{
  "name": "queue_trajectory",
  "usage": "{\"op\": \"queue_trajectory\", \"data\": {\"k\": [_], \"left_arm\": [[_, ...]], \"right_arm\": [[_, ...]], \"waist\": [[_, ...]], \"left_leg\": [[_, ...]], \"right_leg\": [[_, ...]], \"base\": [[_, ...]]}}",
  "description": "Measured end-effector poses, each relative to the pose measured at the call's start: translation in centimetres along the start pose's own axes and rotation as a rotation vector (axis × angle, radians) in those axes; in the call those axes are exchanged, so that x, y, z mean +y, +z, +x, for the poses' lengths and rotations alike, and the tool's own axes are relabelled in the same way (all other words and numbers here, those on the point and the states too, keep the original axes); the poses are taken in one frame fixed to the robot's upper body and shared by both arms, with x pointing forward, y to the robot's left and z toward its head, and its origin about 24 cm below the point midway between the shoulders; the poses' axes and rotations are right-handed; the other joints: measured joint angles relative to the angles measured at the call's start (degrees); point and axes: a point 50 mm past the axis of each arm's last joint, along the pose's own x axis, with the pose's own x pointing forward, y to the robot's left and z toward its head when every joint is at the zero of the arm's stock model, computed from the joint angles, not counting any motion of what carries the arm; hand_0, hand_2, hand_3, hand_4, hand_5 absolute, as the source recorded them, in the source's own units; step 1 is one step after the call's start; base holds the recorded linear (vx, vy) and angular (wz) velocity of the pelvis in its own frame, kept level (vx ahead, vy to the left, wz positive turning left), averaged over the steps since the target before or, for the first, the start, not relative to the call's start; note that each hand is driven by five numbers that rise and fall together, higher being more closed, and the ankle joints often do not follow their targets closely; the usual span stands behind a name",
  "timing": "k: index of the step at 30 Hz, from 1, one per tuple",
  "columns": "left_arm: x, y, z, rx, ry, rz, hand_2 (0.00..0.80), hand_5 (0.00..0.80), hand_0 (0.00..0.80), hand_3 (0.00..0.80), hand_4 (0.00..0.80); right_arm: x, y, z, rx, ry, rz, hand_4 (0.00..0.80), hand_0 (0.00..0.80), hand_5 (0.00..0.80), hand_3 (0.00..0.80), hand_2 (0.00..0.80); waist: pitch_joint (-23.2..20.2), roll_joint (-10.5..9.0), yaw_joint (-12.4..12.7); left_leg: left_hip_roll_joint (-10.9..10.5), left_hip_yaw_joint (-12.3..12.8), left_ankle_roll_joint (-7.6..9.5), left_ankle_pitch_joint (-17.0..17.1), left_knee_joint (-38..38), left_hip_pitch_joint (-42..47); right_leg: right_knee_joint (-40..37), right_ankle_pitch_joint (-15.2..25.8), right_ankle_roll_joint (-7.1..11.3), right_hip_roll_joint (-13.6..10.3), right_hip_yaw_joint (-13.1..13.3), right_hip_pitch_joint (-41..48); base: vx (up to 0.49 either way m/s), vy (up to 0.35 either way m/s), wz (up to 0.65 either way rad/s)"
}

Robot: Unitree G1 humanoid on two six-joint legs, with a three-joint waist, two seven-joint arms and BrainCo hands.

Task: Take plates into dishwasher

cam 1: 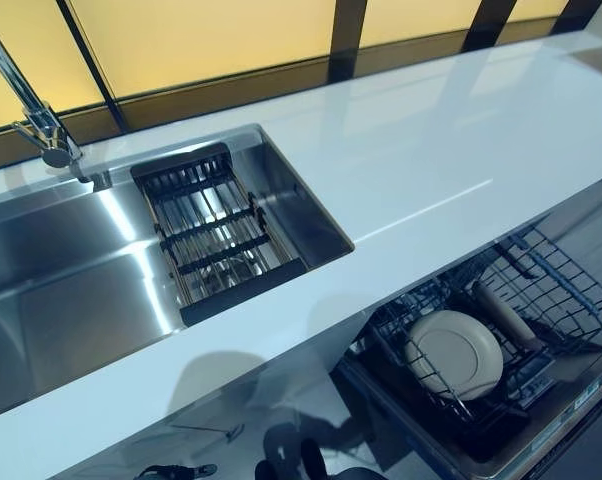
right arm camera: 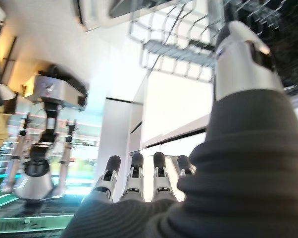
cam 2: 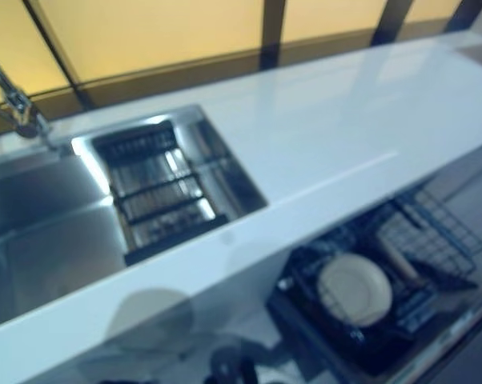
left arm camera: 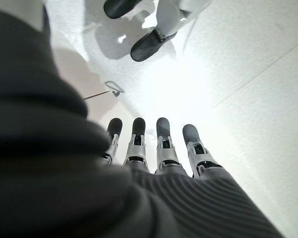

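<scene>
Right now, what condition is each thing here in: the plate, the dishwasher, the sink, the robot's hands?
Plate: standing on edge in the rack.
Dishwasher rack: pulled out, mostly unfilled.
Sink: no dishes, no water running.
Sink drainer: set inside the sink, holding nothing.
Left hand: open, holding nothing.
Right hand: open, holding nothing.

You're looking at a kitchen: a white countertop (cam 1: 431, 160) holds a stainless steel sink (cam 1: 61, 290) with faucet (cam 1: 36, 115) and drying rack (cam 1: 216, 230), and below it an open dishwasher rack (cam 1: 541, 290) carries a cream plate (cam 1: 454, 354).

a cream plate (cam 1: 454, 354) stands in the dishwasher rack (cam 1: 541, 270) below the white counter (cam 1: 431, 160).
</scene>
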Motion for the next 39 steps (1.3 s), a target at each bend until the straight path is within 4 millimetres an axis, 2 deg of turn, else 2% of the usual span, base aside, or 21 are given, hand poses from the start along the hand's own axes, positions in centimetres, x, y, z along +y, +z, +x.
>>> {"op": "queue_trajectory", "data": {"k": [5, 8, 12, 15, 17, 19, 20, 21, 24, 27, 29, 31, 35, 37, 39], "left_arm": [[-0.1, -1.6, 0.1, 0.053, 0.009, -0.004, 0.000, 0.000, 0.000, 0.000, 0.000], [0.1, -3.2, 0.1, 0.104, 0.015, -0.034, 0.000, 0.000, 0.000, 0.000, 0.000], [0.1, -3.8, 0.1, 0.119, 0.016, -0.045, 0.000, 0.000, 0.000, 0.000, 0.000], [0.1, -3.9, 0.1, 0.111, 0.014, -0.055, 0.000, 0.000, 0.000, 0.000, 0.000], [0.1, -3.8, 0.1, 0.104, 0.012, -0.097, 0.000, 0.000, 0.000, 0.000, 0.000], [-0.1, -4.0, 0.2, 0.110, 0.004, -0.148, 0.000, 0.000, 0.000, 0.000, 0.000], [-0.3, -3.8, 0.2, 0.106, -0.003, -0.166, 0.000, 0.000, 0.000, 0.000, 0.000], [-0.5, -3.5, 0.2, 0.097, -0.010, -0.180, 0.000, 0.000, 0.000, 0.000, 0.000], [-0.5, -2.9, 0.2, 0.085, -0.007, -0.207, 0.000, 0.000, 0.000, 0.000, 0.000], [-0.2, -2.8, 0.2, 0.088, 0.010, -0.222, 0.000, 0.000, 0.000, 0.000, 0.000], [-0.1, -2.8, 0.2, 0.089, 0.013, -0.251, 0.000, 0.000, 0.000, 0.000, 0.000], [0.2, -2.9, 0.2, 0.091, 0.021, -0.257, 0.000, 0.000, 0.000, 0.000, 0.000], [1.5, -3.0, 0.0, 0.089, 0.058, -0.285, 0.000, 0.000, 0.000, 0.000, 0.000], [1.6, -2.3, 0.0, 0.071, 0.060, -0.289, 0.000, 0.000, 0.000, 0.000, 0.000], [1.6, -0.7, 0.0, 0.026, 0.052, -0.287, 0.000, 0.000, 0.000, 0.000, 0.000]], "right_arm": [[1.0, -4.2, -0.7, 0.181, 0.073, 0.035, 0.000, 0.000, 0.000, 0.000, 0.000], [1.5, -7.1, -1.3, 0.337, 0.115, 0.114, 0.000, 0.000, 0.000, 0.000, 0.000], [2.2, -8.8, -2.0, 0.458, 0.175, 0.254, 0.000, 0.000, 0.000, 0.000, 0.000], [2.3, -9.4, -2.0, 0.520, 0.195, 0.405, 0.000, 0.000, 0.000, 0.000, 0.000], [2.7, -9.6, -2.0, 0.557, 0.223, 0.513, 0.000, 0.000, 0.000, 0.000, 0.000], [3.1, -9.2, -1.9, 0.567, 0.266, 0.598, 0.000, 0.000, 0.000, 0.000, 0.000], [3.5, -9.1, -2.0, 0.576, 0.286, 0.635, 0.000, 0.000, 0.000, 0.000, 0.000], [4.2, -9.6, -2.4, 0.614, 0.316, 0.669, 0.000, 0.000, 0.000, 0.000, 0.000], [6.8, -11.3, -4.3, 0.757, 0.396, 0.725, 0.000, 0.000, 0.000, 0.000, 0.000], [9.1, -12.4, -6.0, 0.846, 0.455, 0.761, 0.000, 0.000, 0.000, 0.000, 0.000], [9.7, -12.8, -6.8, 0.892, 0.477, 0.806, 0.000, 0.000, 0.000, 0.000, 0.000], [10.1, -12.7, -7.0, 0.899, 0.497, 0.847, 0.000, 0.000, 0.000, 0.000, 0.000], [11.5, -11.5, -7.1, 0.905, 0.604, 0.934, 0.000, 0.000, 0.000, 0.000, 0.000], [12.7, -10.7, -7.4, 0.910, 0.664, 0.958, 0.000, 0.000, 0.000, 0.000, 0.000], [14.5, -10.0, -8.2, 0.937, 0.731, 0.964, 0.000, 0.000, 0.000, 0.000, 0.000]], "waist": [[-2.8, -1.05, 0.3], [-4.3, -1.83, 0.2], [-5.2, -2.81, 0.6], [-5.2, -3.02, 1.9], [-4.7, -4.01, 3.4], [-4.5, -4.46, 3.7], [-4.5, -4.11, 3.8], [-4.6, -3.70, 3.8], [-4.3, -3.73, 3.5], [-4.0, -3.67, 3.3], [-3.5, -3.46, 3.3], [-3.3, -3.40, 3.4], [-2.2, -4.75, 3.6], [-1.6, -5.13, 4.2], [-0.3, -5.33, 5.5]], "left_leg": [[0.2, -0.5, -0.31, -0.2, 0.0, 0.8], [0.4, -1.8, -0.60, -0.3, 0.1, 0.8], [0.5, -2.7, -1.02, 0.2, 0.2, 0.9], [0.7, -1.9, -1.13, 0.1, 0.7, 1.3], [0.7, -2.4, -1.50, -2.5, 6.6, 0.3], [0.7, -6.0, -1.31, -5.1, 11.8, -1.0], [0.7, -7.1, -0.92, -5.7, 12.0, -1.1], [0.8, -7.9, -1.32, -6.1, 10.4, -0.9], [0.2, -8.0, -0.63, -2.8, 4.8, 1.1], [-0.4, -7.9, -0.10, -1.6, 2.6, 1.3], [-0.8, -7.7, 0.49, -0.9, 1.9, 1.1], [-1.0, -7.4, 0.35, -0.6, 1.7, 1.2], [-1.0, -6.0, 0.54, -0.9, 1.7, 1.8], [-1.1, -5.2, 0.71, -1.5, 2.9, 1.3], [-1.0, -4.4, 1.32, -3.2, 6.0, 0.2]], "right_leg": [[0.1, -0.3, -0.38, 0.2, -0.4, 1.2], [0.1, -0.7, -0.98, 0.4, -1.6, 1.8], [0.1, -0.8, -1.24, 0.5, -2.5, 1.8], [0.2, -0.6, -1.67, 0.5, -2.1, 2.0], [0.2, -0.8, -2.52, 0.1, -0.6, 2.9], [0.8, -0.9, -2.46, 0.1, 0.5, 3.7], [1.3, -1.0, -2.16, 0.4, 0.9, 3.4], [1.8, -1.2, -1.79, 0.8, 1.3, 2.7], [1.9, -0.8, -0.88, 0.2, 1.5, 2.6], [1.9, -0.8, 0.00, -0.3, 1.7, 1.3], [1.7, -0.5, 0.54, -0.6, 2.0, 0.8], [1.7, -0.3, 0.73, -0.5, 2.3, 0.7], [1.9, -0.1, 0.99, -0.5, 3.4, 0.4], [2.8, 0.1, 0.95, -0.5, 3.5, 0.0], [4.0, 0.2, 1.15, -0.6, 3.2, -0.4]], "base": [[0.013, -0.118, 0.05], [-0.056, -0.129, 0.17], [-0.056, -0.011, 0.13], [-0.071, 0.117, -0.07], [-0.146, 0.152, -0.31], [-0.198, 0.191, -0.29], [-0.184, 0.181, -0.28], [-0.181, 0.171, -0.20], [-0.178, 0.099, -0.04], [-0.180, 0.089, -0.03], [-0.144, 0.055, -0.06], [-0.120, 0.041, -0.09], [-0.233, 0.111, -0.16], [-0.231, 0.120, -0.26], [-0.219, 0.124, -0.27]]}}
